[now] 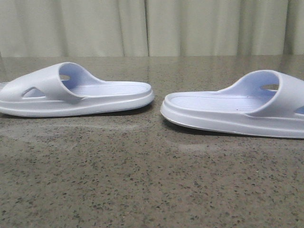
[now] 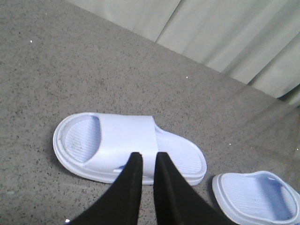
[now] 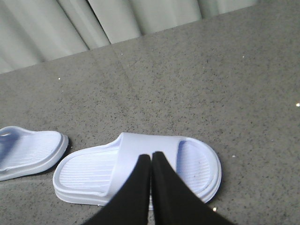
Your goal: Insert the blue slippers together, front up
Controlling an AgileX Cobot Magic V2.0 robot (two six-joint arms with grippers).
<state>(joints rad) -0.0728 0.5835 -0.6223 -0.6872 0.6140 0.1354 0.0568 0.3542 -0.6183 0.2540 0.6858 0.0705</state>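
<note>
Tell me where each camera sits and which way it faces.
Front view: low, facing forward to the curtain; no robot parts.
Left wrist view: above the left pale blue foam slipper; left gripper, dark fingers nearly closed.
Right wrist view: above the right pale blue foam slipper; right gripper shut.
All show both slippers on the speckled grey table.

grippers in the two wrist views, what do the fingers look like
Both show the same design: two plain matte black fingers, broad where they enter the picture and tapering to narrow tips. The left gripper and the right gripper carry no visible markings, cables or pads. The arms themselves are out of view.
</note>
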